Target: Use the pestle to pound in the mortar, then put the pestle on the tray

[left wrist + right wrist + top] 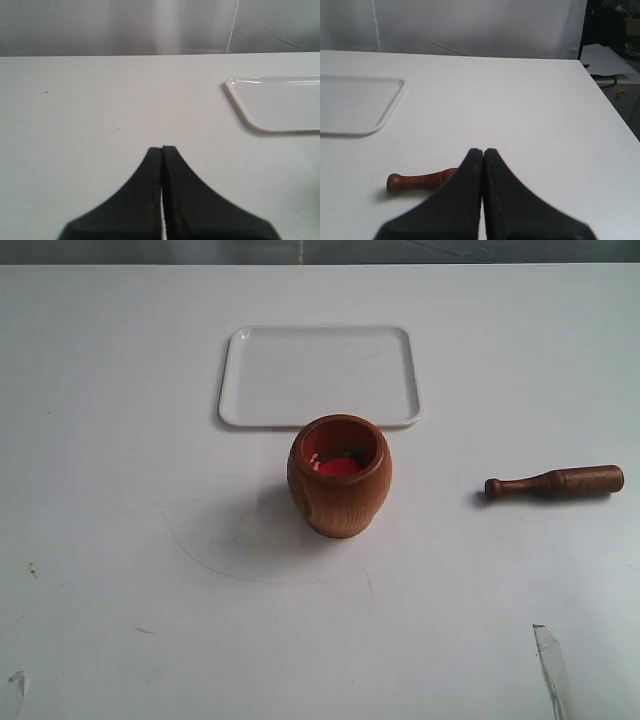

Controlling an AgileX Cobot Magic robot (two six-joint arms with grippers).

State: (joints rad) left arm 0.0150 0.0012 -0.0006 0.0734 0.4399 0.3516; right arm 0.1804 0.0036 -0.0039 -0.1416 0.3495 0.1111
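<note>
Here's the pestle (555, 482) lying flat on the bench (120, 540), off to the right of the mortar (340, 478) and well apart from it. Its long axis runs side to side across the exterior view, small knob pointing toward the mortar and thick end pointing away to the right. The mortar stands upright in the middle, red showing inside, just in front of the near edge of the tray (318, 377); whether they touch, I can't tell. The left end effector (162, 148) has its fingers pressed together on nothing, above bare bench with a tray corner ahead. The right end effector (483, 150) is likewise closed and holds nothing, its fingers hiding the thick end of the pestle beyond.
</note>
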